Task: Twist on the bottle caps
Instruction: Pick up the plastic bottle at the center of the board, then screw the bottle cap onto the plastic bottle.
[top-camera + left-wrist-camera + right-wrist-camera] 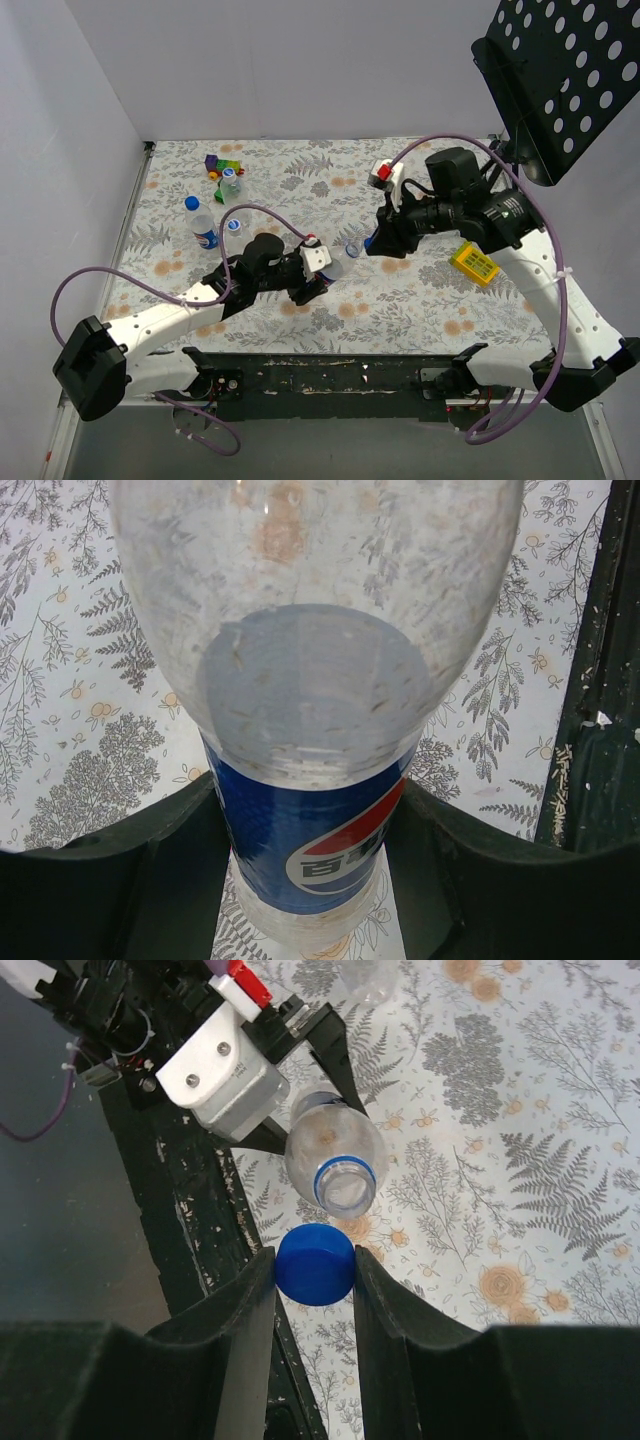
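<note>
My left gripper [318, 277] is shut on a clear Pepsi bottle [312, 680] round its blue label and holds it tilted, its open mouth [345, 1182] pointing toward the right arm. My right gripper [314, 1265] is shut on a blue cap [315, 1264] and holds it just short of that mouth, a small gap between them. In the top view the cap [370, 241] sits close to the right of the bottle neck [349, 252]. A capped Pepsi bottle [202, 225] stands at the left. Another clear bottle [231, 183] stands behind it, and a blue-ringed bottle mouth [233, 226] shows beside it.
Multicoloured toy blocks [222, 164] lie at the back left. A yellow block [475, 263] lies under the right arm. A black perforated stand [565, 80] overhangs the back right. The table's dark front edge [180, 1220] runs below the grippers.
</note>
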Motion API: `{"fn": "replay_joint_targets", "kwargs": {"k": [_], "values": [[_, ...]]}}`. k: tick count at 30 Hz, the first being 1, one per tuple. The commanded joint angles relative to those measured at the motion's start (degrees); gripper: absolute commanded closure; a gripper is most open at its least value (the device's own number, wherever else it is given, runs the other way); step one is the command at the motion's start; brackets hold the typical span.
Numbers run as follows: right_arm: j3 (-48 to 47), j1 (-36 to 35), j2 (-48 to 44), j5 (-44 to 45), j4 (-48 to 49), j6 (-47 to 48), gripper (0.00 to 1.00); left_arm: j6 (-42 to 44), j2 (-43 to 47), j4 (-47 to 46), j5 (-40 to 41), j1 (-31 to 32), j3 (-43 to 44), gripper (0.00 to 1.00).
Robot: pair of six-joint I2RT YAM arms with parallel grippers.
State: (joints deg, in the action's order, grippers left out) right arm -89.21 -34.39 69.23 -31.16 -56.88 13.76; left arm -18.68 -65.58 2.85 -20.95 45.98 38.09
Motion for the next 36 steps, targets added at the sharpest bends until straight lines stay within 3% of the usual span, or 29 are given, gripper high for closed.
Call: {"fn": "replay_joint_targets", "kwargs": {"k": [1, 25, 36], "values": [[-3.25, -2.52, 2.04, -2.94, -2.09, 2.59, 0.92, 2.42, 3.00, 1.02, -0.76, 0.43, -0.12, 0.46], [-4.31, -7.71, 8.73, -2.06, -5.34, 5.93, 0.92, 2.60, 6.25, 0.84, 1.09, 2.80, -1.70, 0.47], [-0.62, -8.23, 8.29, -1.98, -8.42, 8.74, 0.92, -1.54, 6.78, -4.43, -4.53, 2.80, -3.28, 0.48]]}}
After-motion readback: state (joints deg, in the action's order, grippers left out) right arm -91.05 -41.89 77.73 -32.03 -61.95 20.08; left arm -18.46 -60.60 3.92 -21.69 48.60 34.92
